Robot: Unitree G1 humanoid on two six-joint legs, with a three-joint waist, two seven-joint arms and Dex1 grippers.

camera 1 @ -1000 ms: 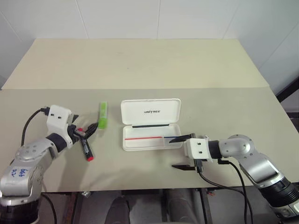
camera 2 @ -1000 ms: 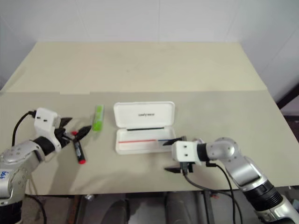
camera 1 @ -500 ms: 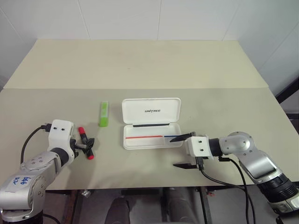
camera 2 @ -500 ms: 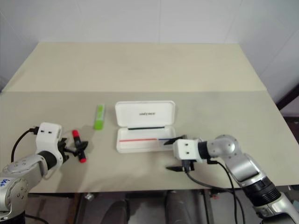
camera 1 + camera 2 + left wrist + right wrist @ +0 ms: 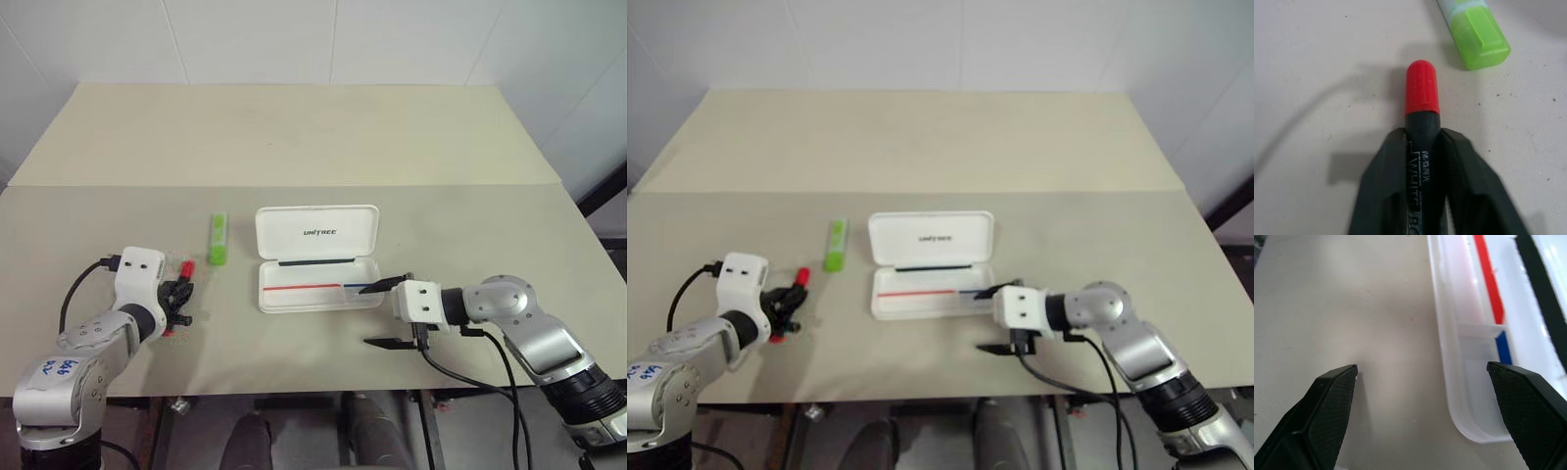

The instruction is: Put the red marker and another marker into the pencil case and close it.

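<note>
Left gripper clamps the dark barrel of the red marker on the table, red cap poking out past the fingertips, green highlighter lying just beyond. Right gripper hangs with fingers wide apart at the right end of the open pencil case, holding nothing

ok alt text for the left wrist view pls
Two black gripper fingers close on the dark barrel of a slim red-capped marker lying on a beige tabletop. The capped end of a stubby light-green highlighter lies just beyond.
</note>
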